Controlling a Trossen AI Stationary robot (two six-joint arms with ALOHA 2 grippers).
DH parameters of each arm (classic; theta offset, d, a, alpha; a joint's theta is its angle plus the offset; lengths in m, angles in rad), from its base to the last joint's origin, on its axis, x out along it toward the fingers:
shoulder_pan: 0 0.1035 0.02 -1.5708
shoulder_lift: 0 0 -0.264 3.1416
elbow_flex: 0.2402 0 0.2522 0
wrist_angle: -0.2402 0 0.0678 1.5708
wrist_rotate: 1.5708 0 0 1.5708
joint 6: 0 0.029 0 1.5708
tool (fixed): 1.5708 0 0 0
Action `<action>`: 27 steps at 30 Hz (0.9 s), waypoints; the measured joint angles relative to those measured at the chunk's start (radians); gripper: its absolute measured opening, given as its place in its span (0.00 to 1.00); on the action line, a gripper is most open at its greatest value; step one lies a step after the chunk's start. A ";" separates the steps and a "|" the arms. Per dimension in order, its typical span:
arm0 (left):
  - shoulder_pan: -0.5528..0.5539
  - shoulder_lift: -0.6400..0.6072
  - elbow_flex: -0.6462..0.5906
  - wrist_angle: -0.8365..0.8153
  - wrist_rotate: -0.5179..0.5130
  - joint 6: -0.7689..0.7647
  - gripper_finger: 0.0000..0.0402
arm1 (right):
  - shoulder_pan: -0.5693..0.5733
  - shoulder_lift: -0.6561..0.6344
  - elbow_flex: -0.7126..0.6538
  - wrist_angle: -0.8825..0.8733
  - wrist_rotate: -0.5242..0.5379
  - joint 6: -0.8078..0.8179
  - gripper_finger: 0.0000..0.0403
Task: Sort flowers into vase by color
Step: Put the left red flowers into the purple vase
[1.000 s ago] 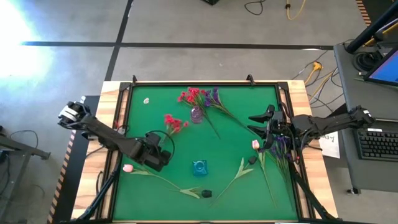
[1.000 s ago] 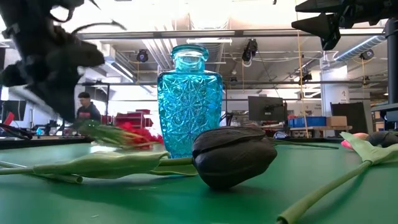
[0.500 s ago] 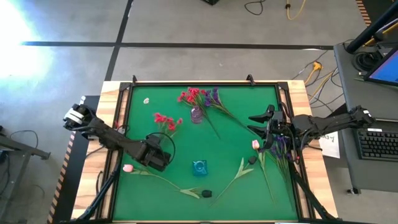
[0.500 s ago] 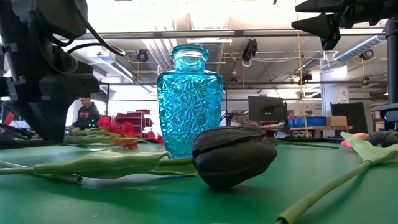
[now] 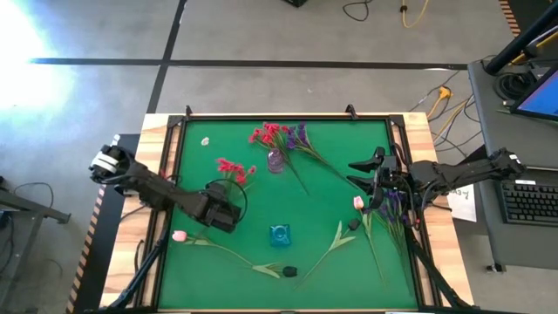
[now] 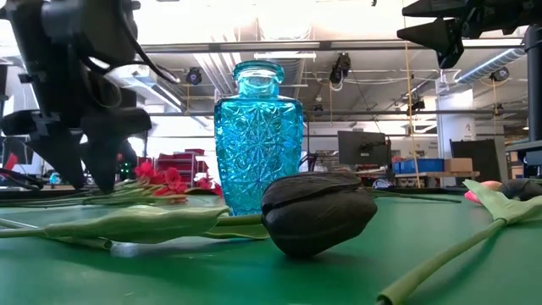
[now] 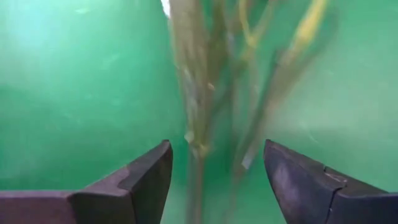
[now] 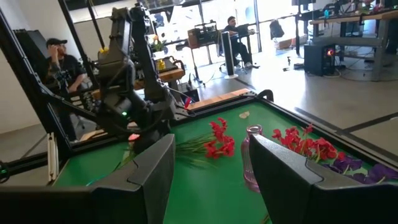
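Observation:
A red flower (image 5: 231, 167) lies flat on the green table, its blooms (image 6: 161, 178) toward the far side and its thin stems (image 7: 193, 93) running back between the open fingers of my left gripper (image 7: 214, 146), which stands low over the left middle of the table (image 5: 228, 202). The stems lie in the gap, apart from both fingers. A blue glass vase (image 5: 279, 233) stands upright just right of it. My right gripper (image 5: 352, 172) hangs open and level over the right side, with nothing between its fingers.
A small clear pinkish vase (image 5: 276, 160) stands at the far middle beside red and purple flowers (image 5: 281, 135). Pink tulips (image 5: 179, 235) (image 5: 357, 202), dark tulips (image 5: 289, 272) (image 5: 353, 224) and purple sprays (image 5: 392, 208) lie on the table. People sit beyond the table (image 8: 59, 62).
My left gripper has sunk toward the table and opened, letting go of the red flower. The flower, held tilted above the table a second ago, has swung toward the table's left and now lies flat on it.

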 joint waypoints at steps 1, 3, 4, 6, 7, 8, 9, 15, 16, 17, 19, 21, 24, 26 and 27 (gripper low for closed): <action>0.011 0.000 -0.009 0.002 0.000 0.008 0.58 | 0.000 0.000 0.000 0.000 0.000 0.000 0.49; 0.024 0.000 -0.028 0.027 0.001 0.019 0.58 | 0.000 0.000 0.000 0.000 0.000 0.000 0.49; 0.028 0.000 -0.036 0.045 0.001 0.025 0.57 | 0.000 0.000 0.000 0.000 0.000 0.001 0.49; 0.029 0.000 -0.050 0.082 0.005 0.042 0.57 | 0.000 0.000 0.000 0.000 0.000 0.001 0.49; 0.029 0.000 -0.055 0.099 0.008 0.046 0.56 | 0.000 0.000 0.000 0.000 0.000 0.001 0.49; 0.029 0.000 -0.056 0.105 0.009 0.047 0.56 | 0.000 0.000 0.000 0.000 0.000 0.001 0.49; 0.029 0.000 -0.056 0.106 0.009 0.047 0.56 | 0.000 0.000 0.000 0.000 0.000 0.001 0.49; 0.029 0.000 -0.013 0.052 0.028 0.086 0.55 | 0.000 0.000 0.000 0.000 0.000 0.001 0.49; 0.029 0.000 -0.001 0.032 0.029 0.095 0.55 | 0.000 0.000 0.000 0.000 0.000 0.001 0.49; 0.029 -0.001 0.011 0.015 0.029 0.104 0.55 | 0.000 0.000 0.000 0.000 0.000 0.001 0.49; 0.029 -0.001 0.032 -0.003 0.036 0.120 0.55 | 0.000 0.000 0.000 0.000 0.000 0.001 0.49; 0.030 -0.002 0.039 0.005 0.081 0.159 0.55 | 0.000 0.000 0.000 0.000 0.000 0.001 0.49; 0.029 0.001 0.038 0.023 0.103 0.196 0.55 | 0.000 0.000 0.000 0.000 0.000 0.001 0.49; 0.035 0.001 0.028 0.019 0.095 0.196 0.56 | 0.000 0.000 0.000 0.000 0.000 0.001 0.49; 0.039 0.001 0.025 0.017 0.088 0.196 0.57 | 0.000 0.000 0.000 0.000 0.000 0.001 0.49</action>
